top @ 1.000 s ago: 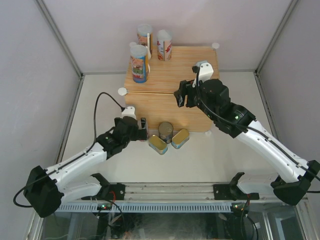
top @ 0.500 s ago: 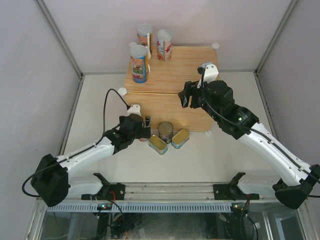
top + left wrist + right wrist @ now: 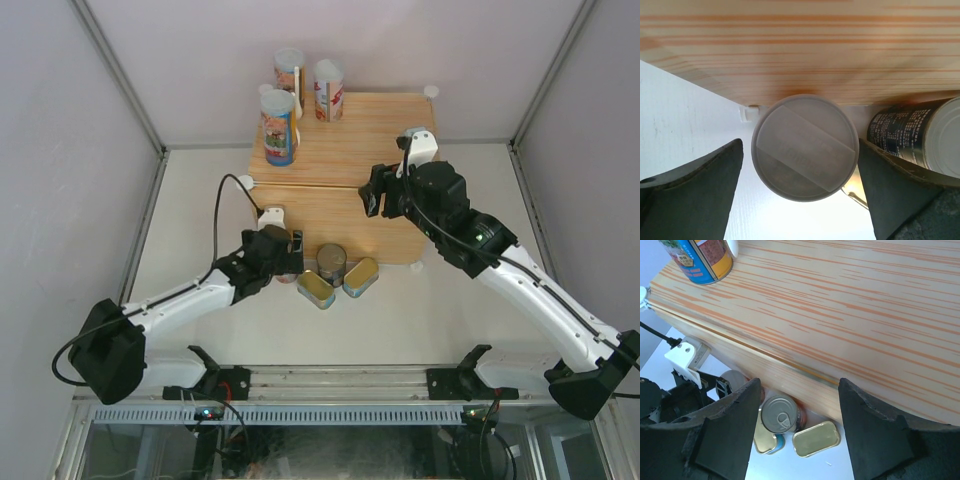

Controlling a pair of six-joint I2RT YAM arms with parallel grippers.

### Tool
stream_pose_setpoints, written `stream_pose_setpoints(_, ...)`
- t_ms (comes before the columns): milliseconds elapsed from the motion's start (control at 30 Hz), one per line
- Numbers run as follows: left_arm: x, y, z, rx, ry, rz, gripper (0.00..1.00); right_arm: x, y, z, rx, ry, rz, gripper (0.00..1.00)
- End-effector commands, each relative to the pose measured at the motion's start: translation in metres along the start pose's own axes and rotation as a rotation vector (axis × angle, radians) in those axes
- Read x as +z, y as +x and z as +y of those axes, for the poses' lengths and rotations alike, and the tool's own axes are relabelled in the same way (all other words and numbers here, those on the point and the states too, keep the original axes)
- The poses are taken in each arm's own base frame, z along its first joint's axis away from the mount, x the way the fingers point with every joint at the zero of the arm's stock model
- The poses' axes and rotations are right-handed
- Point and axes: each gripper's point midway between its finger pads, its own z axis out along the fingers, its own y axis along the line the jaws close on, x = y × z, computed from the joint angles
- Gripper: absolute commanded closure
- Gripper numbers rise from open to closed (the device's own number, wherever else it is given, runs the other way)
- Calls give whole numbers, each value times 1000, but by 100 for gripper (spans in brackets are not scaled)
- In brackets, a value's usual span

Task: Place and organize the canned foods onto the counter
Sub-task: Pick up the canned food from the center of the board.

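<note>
Left claw wide around white-lidded can, right claw wide, empty, print on dark can unreadable

Left gripper: brought forward; white-lidded can now framed between its spread fingers.
Right gripper: shifted slightly sideways.

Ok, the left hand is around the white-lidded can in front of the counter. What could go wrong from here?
1. The left hand straddles the white-lidded can with its jaws open, and one finger sits right beside the dark can; closing or lifting might knock it.
2. The can stands close to the counter front, so a lift could catch its edge.
3. The right hand hovers over the counter and may block placement.
</note>
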Motion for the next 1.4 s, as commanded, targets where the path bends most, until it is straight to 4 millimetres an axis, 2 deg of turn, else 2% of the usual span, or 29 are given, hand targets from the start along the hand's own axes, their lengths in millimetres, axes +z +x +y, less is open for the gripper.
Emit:
stream_pose_setpoints(0, -3, -29, -12, -48, 13, -83, 5, -7, -17, 4, 35, -27, -60, 37)
stream_pose_setpoints(300, -2, -31, -16, -45, 26, -83, 22, -4, -22, 8, 38, -44, -67, 36)
stream_pose_setpoints(400, 0, -30, -17, -42, 26, -81, 31, -5, -21, 7, 39, -40, -65, 36)
stream_pose_setpoints(500, 1, -28, -18, -41, 31, -78, 49, -5, -21, 7, 40, -38, -63, 37)
stream_pose_setpoints(567, 1, -26, -17, -41, 32, -75, 66, -6, -21, 7, 40, -38, -65, 37)
stream_pose_setpoints(767, -1, -22, -16, -43, 41, -74, 98, -7, -22, 8, 43, -41, -67, 36)
stream_pose_setpoints(1033, -6, -22, -17, -52, 69, -93, 100, -12, -26, 7, 39, -32, -80, 36)
stream_pose_setpoints(1367, -22, -30, -8, -68, 64, -150, 100, -17, -29, 3, 37, -19, -88, 36)
